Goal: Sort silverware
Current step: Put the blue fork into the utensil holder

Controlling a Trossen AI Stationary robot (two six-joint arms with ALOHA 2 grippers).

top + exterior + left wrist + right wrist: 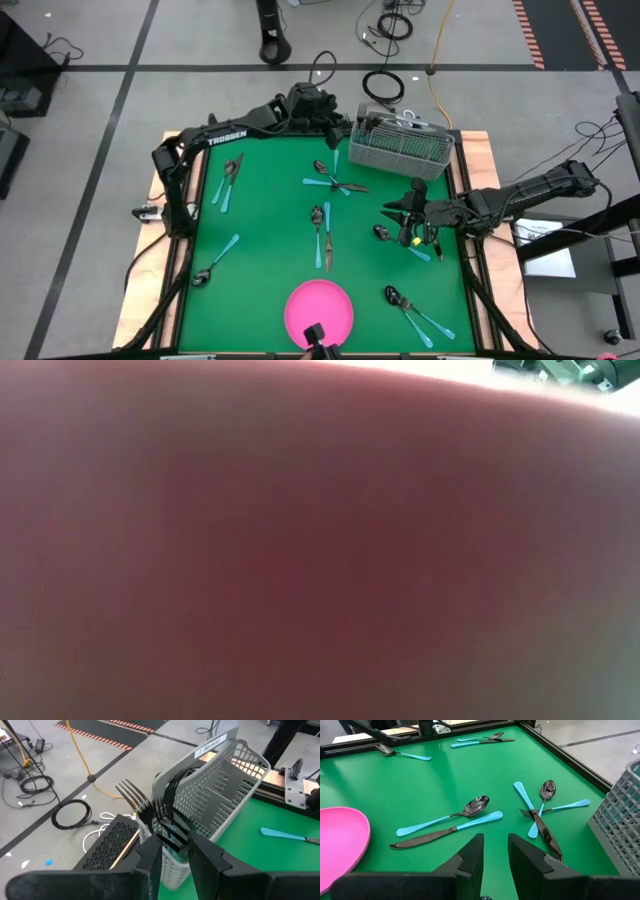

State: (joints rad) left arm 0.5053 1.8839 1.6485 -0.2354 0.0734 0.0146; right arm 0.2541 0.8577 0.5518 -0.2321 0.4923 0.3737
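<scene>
The silverware has dark metal heads and light-blue handles. Several forks (pixel 160 807) stand heads up in the end compartment of the grey mesh basket (pixel 400 148). My left gripper (pixel 175 845) hovers open just above and short of them, at the basket's left end (pixel 343 128). Loose pieces lie flat on the green table: a crossed group (pixel 335 180), a spoon and knife (pixel 322 232), and a spoon (pixel 385 233) beside my right gripper (pixel 400 215). That gripper stands open above the table with nothing between its fingers (pixel 495 845).
A pink plate (pixel 320 312) sits at the near edge and fills the low view. More silverware lies at the far left (pixel 228 180), near left (pixel 215 262) and near right (pixel 410 310). Cables lie on the floor beyond the far edge.
</scene>
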